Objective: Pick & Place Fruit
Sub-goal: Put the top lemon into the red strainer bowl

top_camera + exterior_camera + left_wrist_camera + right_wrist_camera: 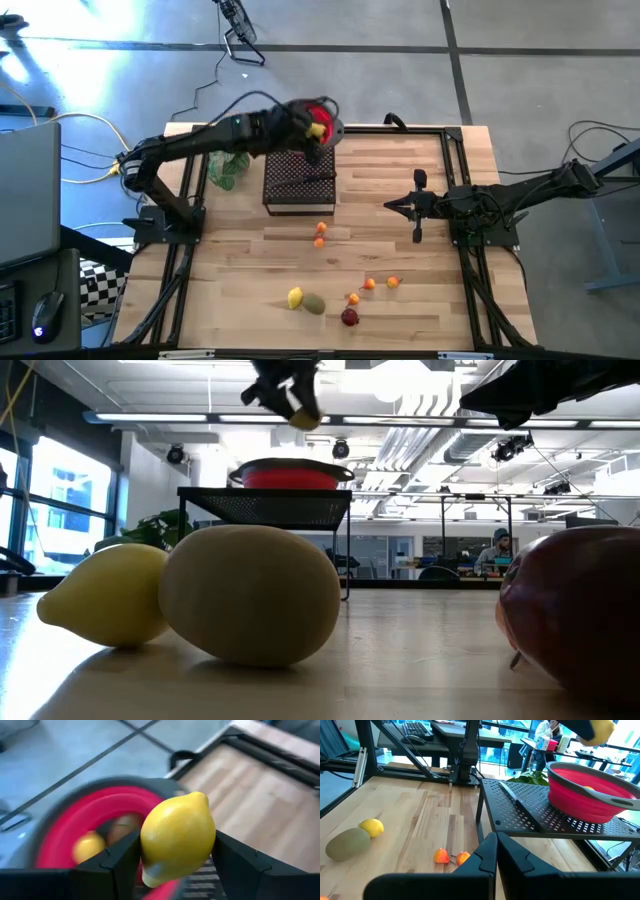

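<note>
My left gripper (318, 130) (175, 847) is shut on a yellow lemon (177, 837) (303, 415) above the red bowl (324, 107) (70, 820). The bowl stands on a black perforated stand (300, 182) (530, 815) and holds a yellow fruit (87, 847) and a brownish one (122, 827). On the table lie another lemon (295, 297), an olive-green fruit (314, 304), a dark red one (349, 317) and several tiny orange ones (369, 285) (320, 234). My right gripper (418, 206) (496, 847) waits shut to the right of the stand. My left gripper pinches the lemon between its two fingers (120, 857), one on each side of its middle (150, 845). The lemon's pointed end (199, 797) sticks out past the fingers. The lemon is lifted clear, above the red bowl's rim.
A green leafy plant (228, 168) sits left of the stand. A dark long object (305, 180) lies on the stand's top. A black frame (455, 150) borders the wooden table. Bare wood lies between the stand and the fruits near the table's near edge.
</note>
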`<state>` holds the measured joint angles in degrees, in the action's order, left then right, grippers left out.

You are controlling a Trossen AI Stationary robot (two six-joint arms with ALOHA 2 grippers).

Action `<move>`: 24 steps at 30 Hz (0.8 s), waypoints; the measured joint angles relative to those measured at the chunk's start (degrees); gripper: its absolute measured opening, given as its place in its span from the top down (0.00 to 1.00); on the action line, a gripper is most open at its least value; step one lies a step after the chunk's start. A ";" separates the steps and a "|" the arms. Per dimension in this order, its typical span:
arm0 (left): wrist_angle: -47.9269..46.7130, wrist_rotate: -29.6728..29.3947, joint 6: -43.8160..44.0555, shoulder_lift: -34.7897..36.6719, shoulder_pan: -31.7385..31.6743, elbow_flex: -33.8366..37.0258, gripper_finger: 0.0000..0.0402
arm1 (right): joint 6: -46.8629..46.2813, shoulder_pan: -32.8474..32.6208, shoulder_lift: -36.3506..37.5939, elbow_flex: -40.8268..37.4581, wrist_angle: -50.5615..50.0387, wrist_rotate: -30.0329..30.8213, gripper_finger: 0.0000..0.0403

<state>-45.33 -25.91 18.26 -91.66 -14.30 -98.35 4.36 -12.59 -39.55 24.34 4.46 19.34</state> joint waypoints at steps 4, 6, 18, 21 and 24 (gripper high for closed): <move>-0.44 2.48 1.26 -0.02 -4.50 0.46 0.46 | 0.00 -0.01 0.00 0.00 -0.01 0.01 0.99; -1.01 4.26 1.58 -0.02 -6.41 0.46 0.46 | -0.02 -0.01 0.00 0.00 0.00 0.02 0.99; -1.21 6.11 1.53 -7.13 -11.66 0.53 0.46 | -0.02 0.00 0.00 0.00 0.00 0.02 0.99; -1.33 6.10 1.54 -9.14 -12.78 0.56 0.46 | 0.00 0.01 0.00 0.00 0.01 0.02 0.99; -1.01 6.02 1.69 -10.92 -13.78 0.55 0.46 | -0.01 0.00 0.02 0.00 0.00 0.02 0.99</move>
<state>-46.35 -19.89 19.94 -102.58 -28.08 -97.80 4.35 -12.59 -39.53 24.34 4.46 19.35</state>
